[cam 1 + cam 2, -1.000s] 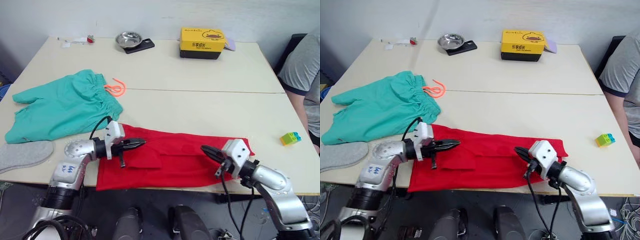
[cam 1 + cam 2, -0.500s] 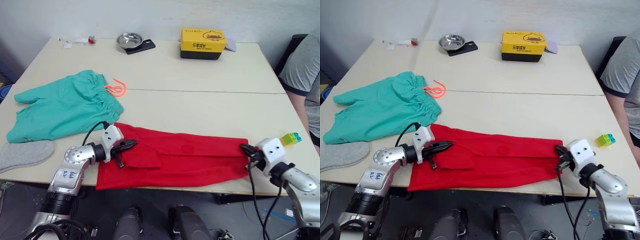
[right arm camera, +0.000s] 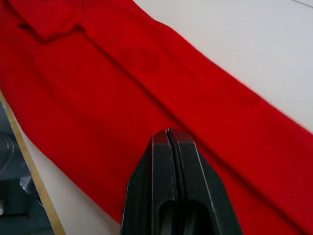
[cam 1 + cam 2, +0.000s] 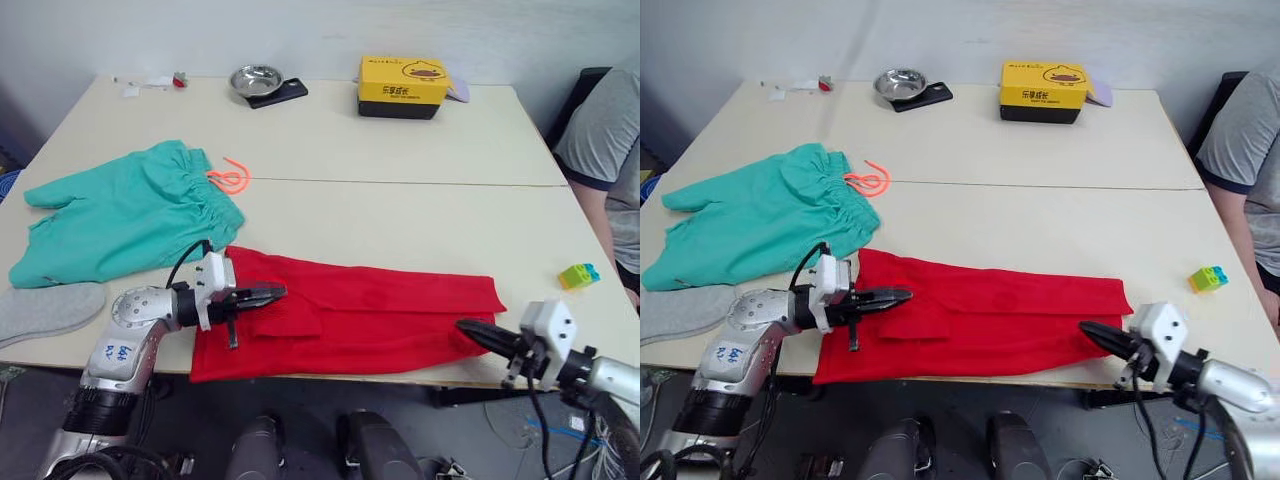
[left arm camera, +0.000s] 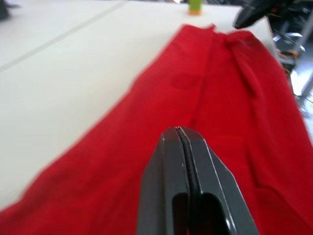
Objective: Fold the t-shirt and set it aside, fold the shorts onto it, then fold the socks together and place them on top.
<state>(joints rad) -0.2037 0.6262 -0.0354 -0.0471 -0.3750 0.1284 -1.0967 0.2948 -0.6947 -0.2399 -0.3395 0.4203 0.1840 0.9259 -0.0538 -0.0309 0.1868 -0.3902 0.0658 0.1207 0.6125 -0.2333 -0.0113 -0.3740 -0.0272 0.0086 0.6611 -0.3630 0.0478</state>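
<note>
**Both grippers closed and empty over the folded red t-shirt**

The red t-shirt [image 4: 350,318] lies as a long folded band along the near edge of the counter [image 4: 400,150]. The left gripper [image 4: 270,295] sits over the shirt's left end, its two black fingers pressed together with no cloth between them; in the left wrist view the closed fingers [image 5: 188,161] point along the length of the red fabric. The right gripper [image 4: 470,331] is at the shirt's opposite end, low at the near corner, also fully closed and holding nothing; its wrist view shows the shut fingers [image 3: 168,161] above the red cloth near the counter edge.

Beyond and to the outside of the left gripper, the teal-green shorts [image 4: 125,215] lie spread flat, their orange drawstring [image 4: 232,177] curled at the waistband. A light grey insole [image 4: 50,310] rests further outside the left gripper, just beside the shorts' near edge. Well beyond the right gripper sits a small toy brick [image 4: 579,275].
</note>
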